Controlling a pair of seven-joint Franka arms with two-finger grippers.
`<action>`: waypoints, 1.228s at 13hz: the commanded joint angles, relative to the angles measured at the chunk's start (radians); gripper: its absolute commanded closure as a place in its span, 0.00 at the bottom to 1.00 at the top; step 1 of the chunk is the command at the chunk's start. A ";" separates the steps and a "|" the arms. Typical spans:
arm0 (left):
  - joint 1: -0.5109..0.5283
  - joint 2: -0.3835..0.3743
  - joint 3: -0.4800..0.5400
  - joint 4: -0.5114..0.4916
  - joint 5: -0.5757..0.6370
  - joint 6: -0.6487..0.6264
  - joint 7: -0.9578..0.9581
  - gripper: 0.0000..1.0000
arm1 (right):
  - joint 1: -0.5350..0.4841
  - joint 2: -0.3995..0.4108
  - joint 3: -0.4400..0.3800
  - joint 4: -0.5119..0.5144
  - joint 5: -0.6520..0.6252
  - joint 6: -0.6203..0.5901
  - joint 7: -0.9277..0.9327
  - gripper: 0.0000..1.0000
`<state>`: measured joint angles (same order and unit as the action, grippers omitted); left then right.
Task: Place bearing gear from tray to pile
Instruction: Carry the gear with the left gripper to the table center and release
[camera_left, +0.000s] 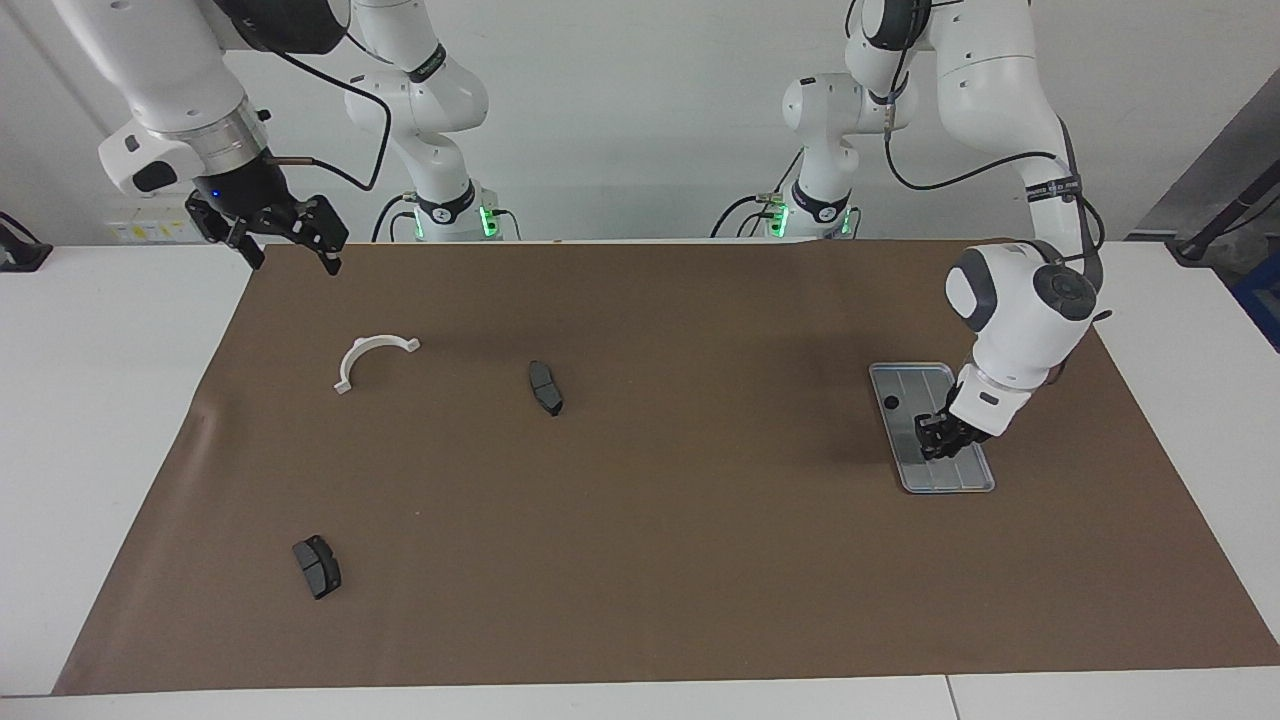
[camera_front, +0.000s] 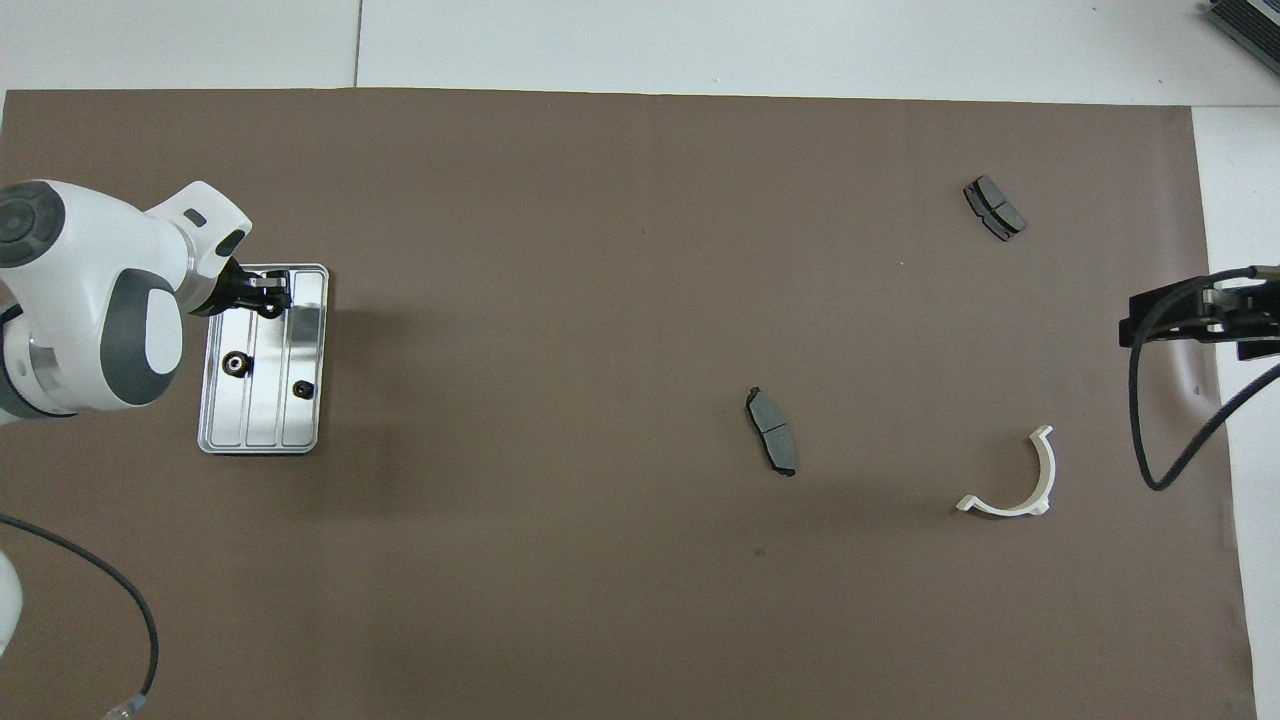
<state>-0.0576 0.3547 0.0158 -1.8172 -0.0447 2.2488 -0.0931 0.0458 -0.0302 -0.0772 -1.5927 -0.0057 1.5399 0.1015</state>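
- A brown mat (camera_left: 640, 480) covers most of a white table (camera_left: 100, 420), with a pale wall and the two arm bases at the robots' end.
- The silver tray (camera_left: 960, 478) (camera_front: 305, 340) lies on the mat toward the left arm's end of the table, its long side running away from the robots.
- Two small dark round parts lie in the tray: one ring-shaped part (camera_front: 236, 364) and a smaller dark part (camera_front: 302, 388) (camera_left: 890, 403) beside it, apart from each other, in the half of the tray nearer the robots.
- The left gripper (camera_left: 938, 440) (camera_front: 268, 296) is down over the end of the tray farther from the robots, its fingers drawn narrow. Whether a part sits between them cannot be told.
- The right gripper (camera_left: 290, 240) (camera_front: 1195, 315) waits in the air over the mat's edge at the right arm's end, its fingers spread wide and holding nothing.
- The pile is spread over the right arm's half of the mat: a white half-ring bracket (camera_left: 372, 358) (camera_front: 1015, 480), a dark brake pad (camera_left: 545, 387) (camera_front: 771, 431) nearer the middle of the mat, and a second brake pad (camera_left: 317, 566) (camera_front: 994, 207) farther from the robots. The three lie well apart.
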 joint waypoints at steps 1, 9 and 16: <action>-0.132 0.043 0.012 0.085 -0.004 -0.066 -0.230 0.82 | -0.011 -0.023 0.004 -0.023 0.018 -0.004 0.012 0.00; -0.459 0.041 0.013 0.085 -0.001 -0.055 -0.565 0.78 | -0.012 -0.023 0.002 -0.024 0.018 -0.004 0.012 0.00; -0.588 0.044 0.006 0.062 -0.007 0.092 -0.602 0.15 | -0.014 -0.028 0.002 -0.030 0.018 -0.004 0.010 0.00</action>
<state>-0.6238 0.3913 0.0072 -1.7560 -0.0447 2.2939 -0.6898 0.0449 -0.0312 -0.0790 -1.5955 -0.0057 1.5399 0.1015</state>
